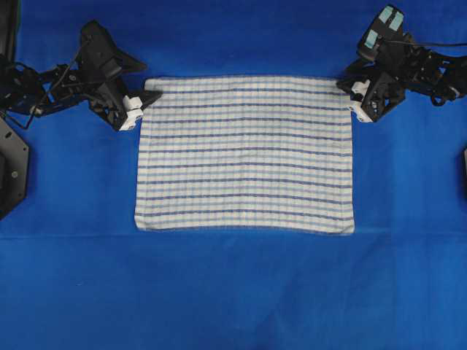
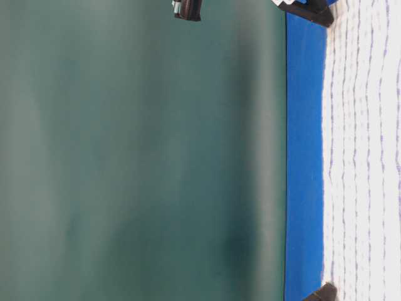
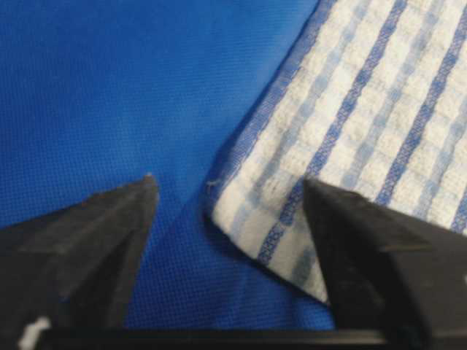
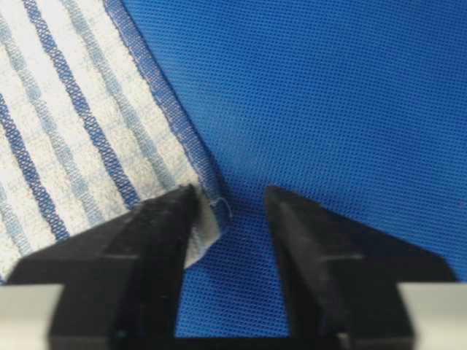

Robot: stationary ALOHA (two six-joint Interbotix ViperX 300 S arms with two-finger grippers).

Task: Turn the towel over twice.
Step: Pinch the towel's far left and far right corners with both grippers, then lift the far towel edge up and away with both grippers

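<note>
Towel (image 1: 244, 154) flat on blue counter (image 1: 233, 292), spread square, stripes running across in overhead view, no fold or crease seen; far edge lies between the two hands, near edge toward the camera side. Left hand (image 1: 143, 103) at far left corner, right hand (image 1: 351, 99) at far right corner. Left wrist view: jaws apart, one finger (image 3: 379, 262) over the cloth, the other (image 3: 95, 248) on bare cover, corner tip (image 3: 241, 219) lying in the gap, hem slightly lifted. Right wrist view: jaws apart but narrower, one finger (image 4: 146, 248) resting over the corner, the other (image 4: 314, 248) on cover just beside the hem; corner edge curled up between them. Neither clamped yet; cloth not pinched in either view. Judged step: taking both far corners ahead of the first flip, so neither turn done. To do well: keep both corners centred in the gaps, press tips low enough to catch the hem and not only the frayed tip, close both sides together, confirm cloth between the pads before lifting. Then raise evenly, keep the far edge taut between hands, carry it over toward the near edge so the sheet rolls without bunching. Risk: blue cover pinched along with the towel; thin corner slipping out on the left, where the gap is wide
</note>
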